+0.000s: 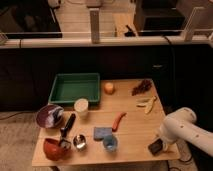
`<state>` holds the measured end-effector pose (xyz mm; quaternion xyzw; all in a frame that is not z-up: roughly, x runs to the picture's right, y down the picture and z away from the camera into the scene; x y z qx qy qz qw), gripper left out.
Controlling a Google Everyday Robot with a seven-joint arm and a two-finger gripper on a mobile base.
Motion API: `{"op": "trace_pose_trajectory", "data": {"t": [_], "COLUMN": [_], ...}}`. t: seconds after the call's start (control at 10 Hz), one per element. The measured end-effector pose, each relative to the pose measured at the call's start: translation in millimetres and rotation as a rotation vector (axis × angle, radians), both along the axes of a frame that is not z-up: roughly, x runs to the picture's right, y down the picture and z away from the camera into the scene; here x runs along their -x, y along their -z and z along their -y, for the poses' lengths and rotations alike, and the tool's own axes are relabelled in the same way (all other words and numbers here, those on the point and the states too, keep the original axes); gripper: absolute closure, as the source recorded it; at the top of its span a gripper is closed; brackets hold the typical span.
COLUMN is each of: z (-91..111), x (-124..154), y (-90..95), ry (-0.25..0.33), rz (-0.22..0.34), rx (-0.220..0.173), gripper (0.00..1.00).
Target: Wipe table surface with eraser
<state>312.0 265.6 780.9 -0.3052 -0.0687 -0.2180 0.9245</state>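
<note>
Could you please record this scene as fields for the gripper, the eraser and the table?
eraser: small dark rectangular block on the light wooden tabletop, at its front-right corner
gripper: at the end of the white arm, down against the eraser
nearest neighbour: small blue cup, left of the eraser, apart from it
far side: green rectangular tray, back left

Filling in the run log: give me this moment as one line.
gripper: at eraser | eraser: on table surface, front-right corner | stage: likely wiping
</note>
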Motion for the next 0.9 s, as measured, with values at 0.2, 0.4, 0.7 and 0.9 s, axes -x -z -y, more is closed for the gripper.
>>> {"op": "trace_pose_trajectory", "data": {"t": [0.2, 0.4, 0.7, 0.9], "z": [40.3, 66.6, 89.2, 93.1], "x": [-6.7, 1.0, 46.8, 87.3], "y": [-21.3, -37.8, -50.9, -56.3], "ry": [-0.008, -0.005, 0.031, 0.068], "rz": [-0.006, 0.006, 0.057, 0.106], "rx": [-0.007, -0.015, -0.027, -0.033], "gripper": [0.74, 0.74, 0.74, 0.74]}}
